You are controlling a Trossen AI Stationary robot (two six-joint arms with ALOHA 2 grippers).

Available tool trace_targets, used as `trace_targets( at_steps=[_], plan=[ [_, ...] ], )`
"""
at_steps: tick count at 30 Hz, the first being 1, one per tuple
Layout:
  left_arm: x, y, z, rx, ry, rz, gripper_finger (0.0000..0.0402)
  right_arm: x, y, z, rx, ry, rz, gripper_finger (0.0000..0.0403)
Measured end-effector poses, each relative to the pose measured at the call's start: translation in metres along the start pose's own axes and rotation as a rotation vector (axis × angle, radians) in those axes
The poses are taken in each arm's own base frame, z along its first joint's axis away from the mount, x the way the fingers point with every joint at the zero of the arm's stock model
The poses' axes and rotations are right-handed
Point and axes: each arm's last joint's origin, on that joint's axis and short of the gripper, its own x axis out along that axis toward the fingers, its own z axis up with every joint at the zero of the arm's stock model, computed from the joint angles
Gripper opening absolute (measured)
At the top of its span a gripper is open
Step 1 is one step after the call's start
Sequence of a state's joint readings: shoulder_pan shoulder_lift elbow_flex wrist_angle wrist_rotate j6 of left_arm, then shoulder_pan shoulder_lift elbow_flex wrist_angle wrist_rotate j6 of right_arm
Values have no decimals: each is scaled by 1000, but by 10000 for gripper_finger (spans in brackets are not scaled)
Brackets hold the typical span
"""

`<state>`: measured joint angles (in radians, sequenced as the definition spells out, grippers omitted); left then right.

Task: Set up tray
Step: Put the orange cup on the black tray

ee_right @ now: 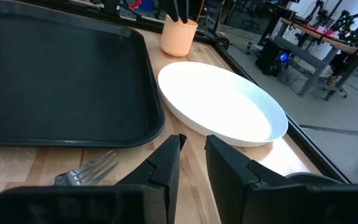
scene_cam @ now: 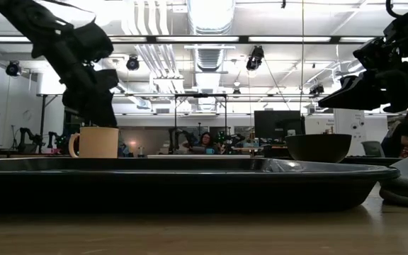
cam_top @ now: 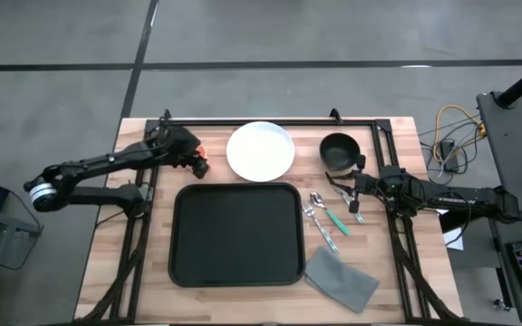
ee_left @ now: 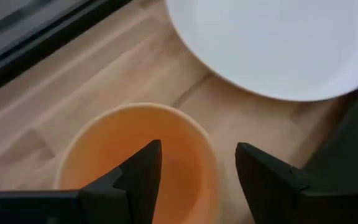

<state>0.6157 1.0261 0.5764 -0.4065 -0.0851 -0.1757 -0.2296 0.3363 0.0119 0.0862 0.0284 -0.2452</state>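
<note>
The black tray lies flat at the table's middle, toward its near edge. An orange cup stands upright on the wood beyond the tray's far left corner, also in the low view. My left gripper is open and comes down over the cup. One finger is above the cup's opening and the other is outside its wall, with a gap on each side. My right gripper hovers above the table right of the tray, near the black bowl. It is open by a narrow gap and holds nothing.
A round white plate sits beyond the tray's far edge, between cup and bowl. A fork and a green-handled spoon lie right of the tray. A grey folded cloth lies near the tray's near right corner. A black frame rail runs along the far edge.
</note>
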Motion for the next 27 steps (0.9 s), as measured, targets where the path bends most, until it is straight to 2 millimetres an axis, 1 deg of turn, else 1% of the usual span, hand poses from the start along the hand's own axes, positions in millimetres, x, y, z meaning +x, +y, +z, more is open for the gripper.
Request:
trace_targets(
  at_steps=[4,8,12,14,17,19,22,23,27],
  plan=[
    [7,0,-2,3,39,6,173,0,0,0,0,0,0,68],
    [14,-1,-3,5,73,12,171,0,0,0,1,0,0,68],
    [14,-2,3,5,66,9,169,0,0,0,-1,1,0,68],
    [14,-2,4,6,76,10,159,0,0,0,-1,0,0,68],
    [12,-2,4,11,95,12,124,0,0,0,-1,0,0,68],
    [11,-2,2,25,115,14,89,0,0,0,2,0,0,68],
    [11,-1,0,55,137,16,26,0,0,0,1,0,1,68],
    [11,-1,0,59,140,16,14,0,0,0,2,0,0,68],
    [11,-1,0,63,139,16,7,0,0,0,2,0,1,68]
  ],
)
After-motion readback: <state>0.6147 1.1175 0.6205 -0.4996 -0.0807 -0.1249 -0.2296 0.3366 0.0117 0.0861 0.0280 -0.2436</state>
